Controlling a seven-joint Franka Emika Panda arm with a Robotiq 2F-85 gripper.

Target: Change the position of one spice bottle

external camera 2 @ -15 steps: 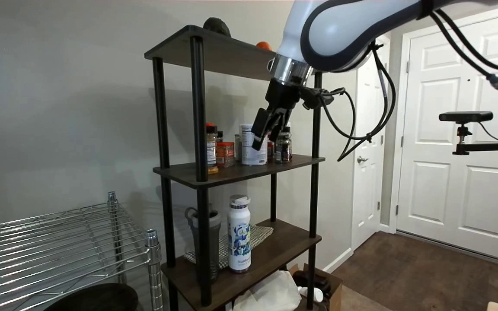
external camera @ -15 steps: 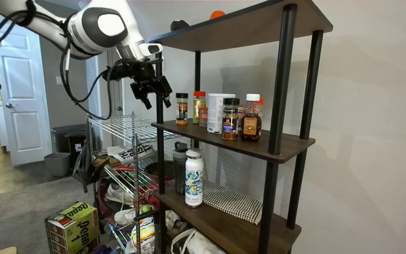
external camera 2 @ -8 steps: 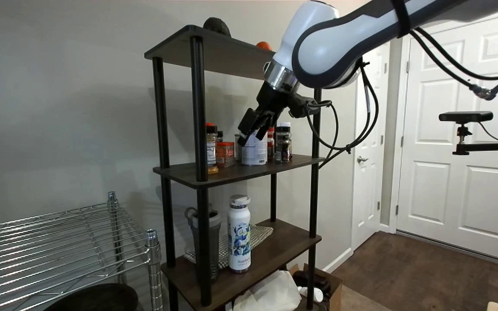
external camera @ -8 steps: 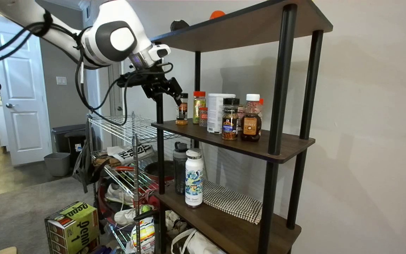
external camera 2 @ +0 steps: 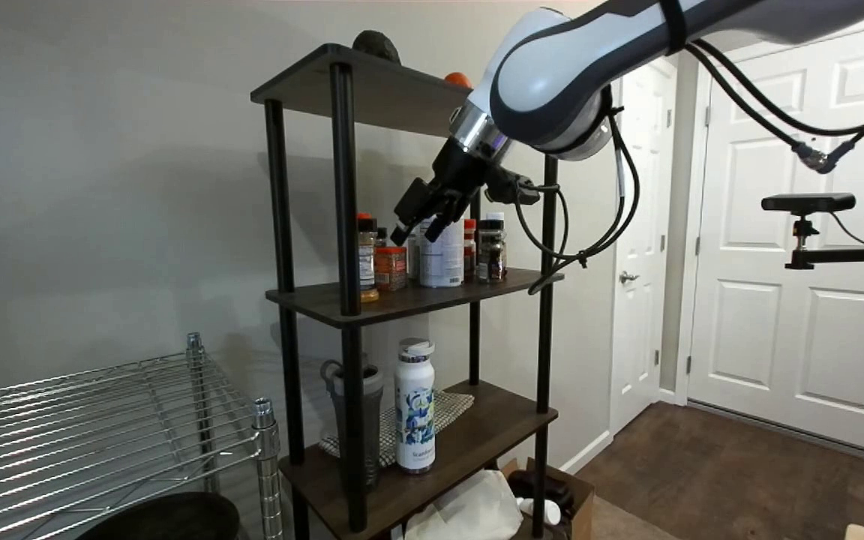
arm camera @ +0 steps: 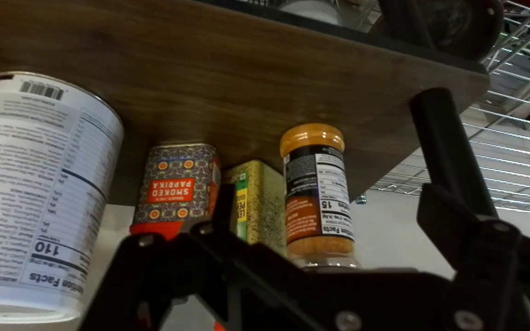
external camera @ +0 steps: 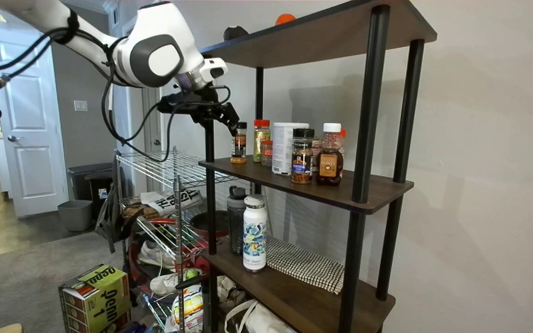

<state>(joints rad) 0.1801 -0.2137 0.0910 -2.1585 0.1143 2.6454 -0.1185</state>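
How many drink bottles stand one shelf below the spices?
2: the white patterned bottle and, beside it, the dark gray bottle, partly behind a post in an exterior view.

Wrist view (lettering inverted): tin reads "SMOKED PAPRIKA". At the tin's 9 o'clock, canister reads "110" and "Facts"; at the tin's 3 o'clock, spice bottle reads "15" and "Facts". In an exterior view, white-capped bottle reads "HONEY"; at that bottle's 8 o'clock, carton reads "penn" and "1".
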